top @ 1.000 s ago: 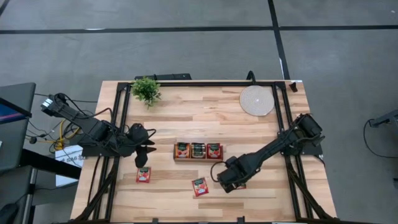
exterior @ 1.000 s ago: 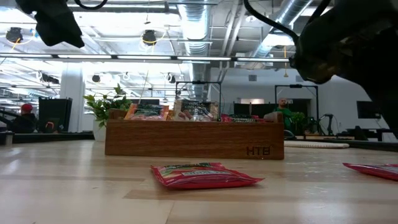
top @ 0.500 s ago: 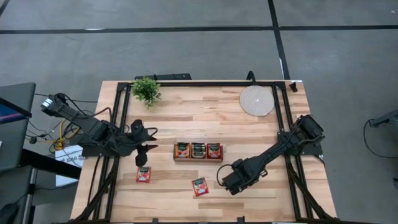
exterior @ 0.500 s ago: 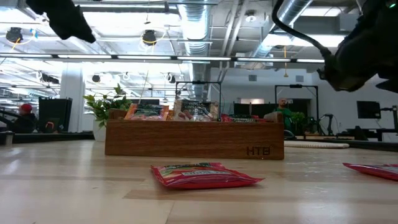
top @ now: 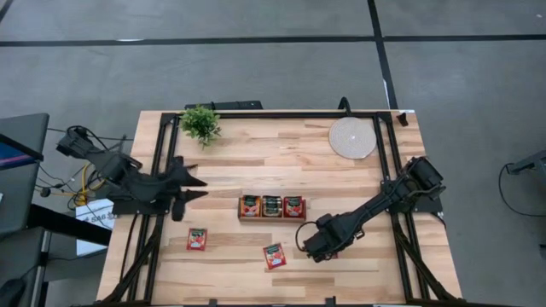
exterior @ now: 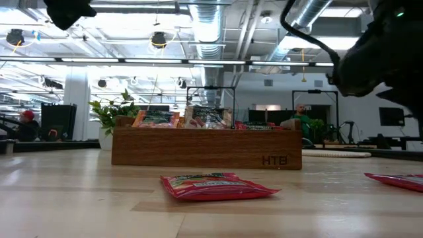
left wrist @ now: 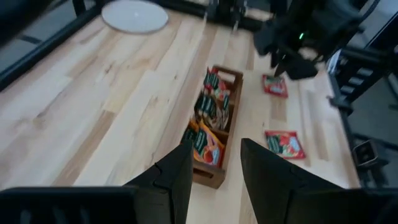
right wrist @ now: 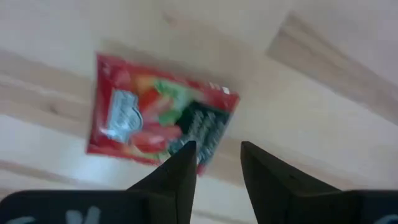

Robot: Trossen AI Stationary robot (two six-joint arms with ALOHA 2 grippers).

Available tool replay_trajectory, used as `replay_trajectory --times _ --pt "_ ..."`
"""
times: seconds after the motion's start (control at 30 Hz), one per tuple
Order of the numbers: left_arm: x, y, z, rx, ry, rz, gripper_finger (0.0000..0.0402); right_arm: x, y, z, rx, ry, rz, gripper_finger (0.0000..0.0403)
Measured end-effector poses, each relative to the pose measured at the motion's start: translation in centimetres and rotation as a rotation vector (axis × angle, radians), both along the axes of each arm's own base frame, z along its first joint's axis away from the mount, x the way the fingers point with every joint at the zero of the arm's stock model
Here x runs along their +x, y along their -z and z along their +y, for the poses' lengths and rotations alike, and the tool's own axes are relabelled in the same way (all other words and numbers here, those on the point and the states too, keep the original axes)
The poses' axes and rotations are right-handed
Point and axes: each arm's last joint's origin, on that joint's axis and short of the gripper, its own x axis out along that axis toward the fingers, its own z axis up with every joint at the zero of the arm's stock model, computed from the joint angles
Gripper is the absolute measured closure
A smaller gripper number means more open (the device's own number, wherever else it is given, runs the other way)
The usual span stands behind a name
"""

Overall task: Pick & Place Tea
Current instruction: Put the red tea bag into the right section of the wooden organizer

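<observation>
Right gripper [top: 312, 245] low over the table's [top: 281, 162] front part, just in front of the tray's [top: 272, 207] right end, fingers [right wrist: 180, 171] apart with a narrow gap, empty. Directly beneath, one red tea sachet [right wrist: 158, 117] lying flat on the wood, not gripped. Left gripper [top: 189, 183] raised above the table's left side, well apart from the tray, fingers [left wrist: 176, 174] parted, nothing between them. Two more red sachets flat on the table in front of the tray: one [top: 197, 240] toward the left, another [top: 274, 256] near the middle. Further sachets standing in all three tray compartments. Small potted plant [top: 200, 124] at the back left, round white disc [top: 352, 138] at the back right.
</observation>
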Motion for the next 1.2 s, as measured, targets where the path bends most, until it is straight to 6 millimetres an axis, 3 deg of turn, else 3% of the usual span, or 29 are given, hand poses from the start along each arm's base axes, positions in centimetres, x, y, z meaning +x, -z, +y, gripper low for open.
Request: replay_trajectory --times 0.13,0.33,0.57,0.77,1.1,1.2 --pt "-1.6 -0.4 0.7 -0.006 0.010 -0.025 0.0276 0.0 0.4 -0.5 -0.018 0.011 0.000 0.0283" --pt "-2.8 -0.2 1.2 -0.012 0.026 -0.014 0.0276 -0.8 2.8 -0.8 0.063 0.050 -0.037 0.0283" --pt "-2.7 2.1 1.2 -0.040 -0.002 0.022 0.0276 -1.0 3.3 -1.0 0.070 0.063 -0.028 0.0288" --pt "-2.6 3.4 1.1 -0.066 -0.031 0.055 0.0276 -1.0 3.3 -1.1 0.074 0.054 -0.026 0.0322" --pt "-2.5 3.3 1.0 -0.056 -0.019 0.040 0.0276 -1.1 3.0 -1.1 0.051 -0.027 -0.001 0.0396" --pt "-2.5 3.3 1.0 -0.055 -0.019 0.040 0.0276 -1.1 2.3 -1.2 0.017 -0.071 0.041 0.0399"
